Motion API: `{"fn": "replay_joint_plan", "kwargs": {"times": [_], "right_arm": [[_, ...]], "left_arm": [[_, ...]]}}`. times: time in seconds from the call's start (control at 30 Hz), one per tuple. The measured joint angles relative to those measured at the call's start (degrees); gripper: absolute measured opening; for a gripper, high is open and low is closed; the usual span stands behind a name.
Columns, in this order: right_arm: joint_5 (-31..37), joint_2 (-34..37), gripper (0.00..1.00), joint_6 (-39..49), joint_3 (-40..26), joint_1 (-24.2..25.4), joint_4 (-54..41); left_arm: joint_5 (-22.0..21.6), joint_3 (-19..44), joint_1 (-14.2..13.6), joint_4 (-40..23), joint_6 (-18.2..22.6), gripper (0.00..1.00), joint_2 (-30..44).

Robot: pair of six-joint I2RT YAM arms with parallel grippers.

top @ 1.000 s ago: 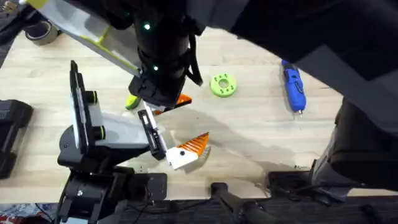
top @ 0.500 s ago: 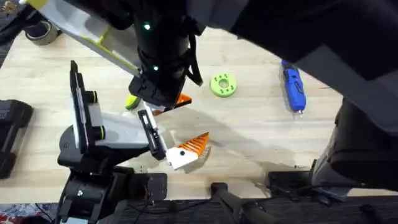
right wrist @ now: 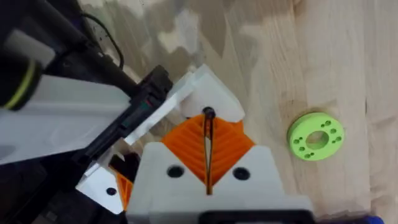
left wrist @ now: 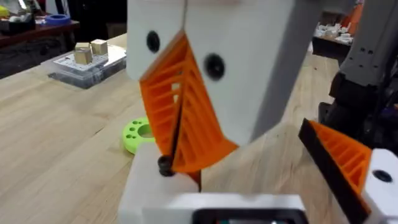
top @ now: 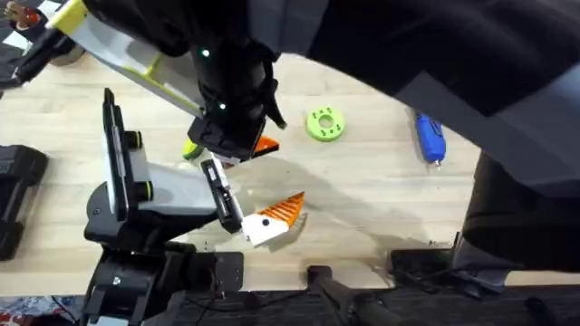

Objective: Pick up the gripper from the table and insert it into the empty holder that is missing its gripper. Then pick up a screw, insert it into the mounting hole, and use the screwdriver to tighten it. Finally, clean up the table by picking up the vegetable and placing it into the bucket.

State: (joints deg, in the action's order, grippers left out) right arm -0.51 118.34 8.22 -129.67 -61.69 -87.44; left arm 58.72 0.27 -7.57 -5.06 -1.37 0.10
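Observation:
The holder stands at the left, its lime-tipped knobs facing the table. One gripper with an orange wedge sits at the near end of the holder's cross rail and also shows in the left wrist view. My right gripper reaches across to the rail's far end. It is shut on a small black screw, whose tip is at a white block on that rail. The blue screwdriver lies at the right, partly under my right arm. A yellow-green piece peeks out beside the right gripper. The bucket is out of view.
A lime-green ring lies on the wood right of the right gripper. A tape roll is at the back left and a black box at the left edge. A clear case with wooden cubes sits far off.
My right arm has shifted slightly left and now covers more of the table's right side. Its gripper stays shut on the screw at the rail's far end.

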Motion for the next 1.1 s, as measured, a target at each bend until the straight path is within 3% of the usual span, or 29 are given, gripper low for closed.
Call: {"fn": "replay_joint_plan", "kwargs": {"times": [1.1], "right_arm": [[0.01, 0.00, 0.025, -0.02, -0.02, 0.00, -0.01]], "left_arm": [[-0.01, 0.00, 0.00, 0.00, 0.02, 0.986, 0.00]]}}
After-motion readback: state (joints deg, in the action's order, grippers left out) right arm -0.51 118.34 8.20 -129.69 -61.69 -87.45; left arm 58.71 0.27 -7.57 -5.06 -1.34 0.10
